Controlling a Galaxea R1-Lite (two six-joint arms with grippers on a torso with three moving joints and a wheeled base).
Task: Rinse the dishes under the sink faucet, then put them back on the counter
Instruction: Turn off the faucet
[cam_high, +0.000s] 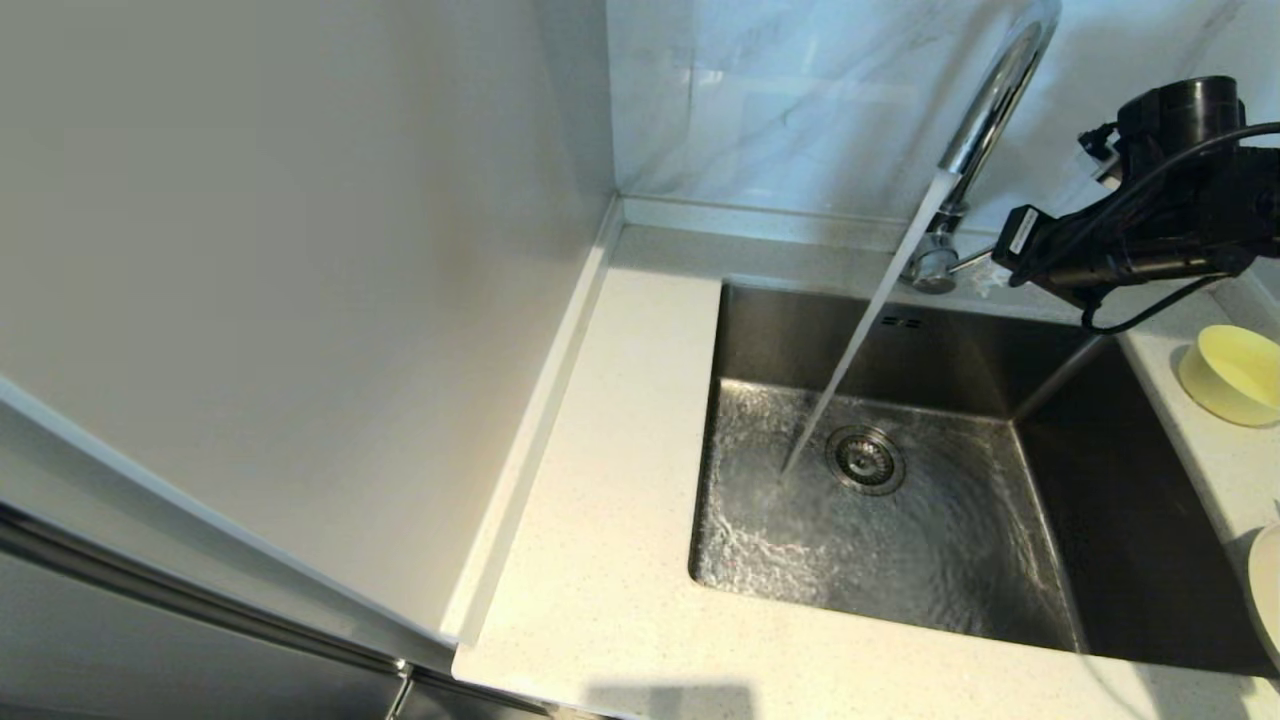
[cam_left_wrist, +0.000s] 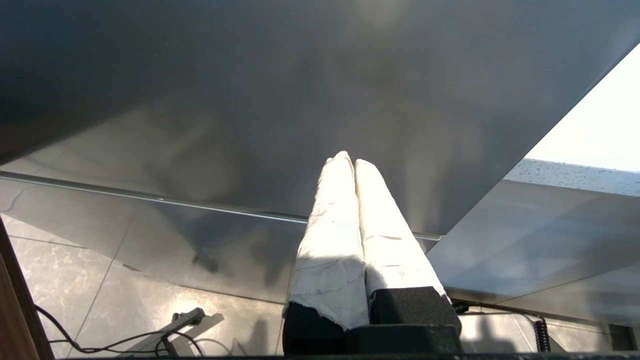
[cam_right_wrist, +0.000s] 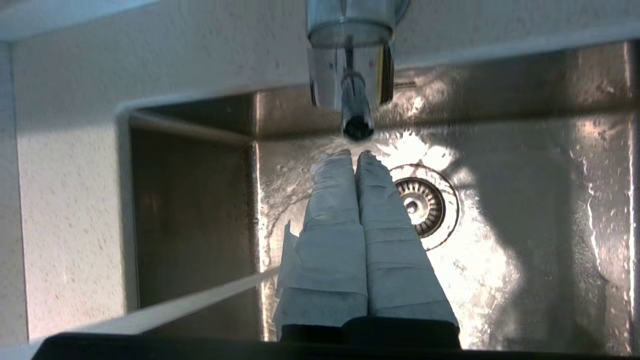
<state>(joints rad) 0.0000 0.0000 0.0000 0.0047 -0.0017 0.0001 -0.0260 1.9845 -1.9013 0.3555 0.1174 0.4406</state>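
Water streams from the chrome faucet (cam_high: 990, 100) into the steel sink (cam_high: 1120, 520), landing just left of the drain strainer (cam_high: 866, 460). My right arm (cam_high: 1150, 230) reaches in from the right at the faucet's base. In the right wrist view my right gripper (cam_right_wrist: 356, 156) is shut and empty, its taped fingertips just short of the lever handle's dark end (cam_right_wrist: 357, 127). A pale-yellow bowl (cam_high: 1232, 373) sits on the counter (cam_high: 620, 500) right of the sink. A white plate (cam_high: 1268, 590) shows at the right edge. My left gripper (cam_left_wrist: 348, 161) is shut, empty, low beside a cabinet front.
A tall plain panel (cam_high: 300, 300) walls off the counter's left side. The marble backsplash (cam_high: 800, 100) stands behind the faucet. The sink floor (cam_right_wrist: 525, 225) is wet and rippling. Cables lie on the tiled floor (cam_left_wrist: 100, 320) below the left gripper.
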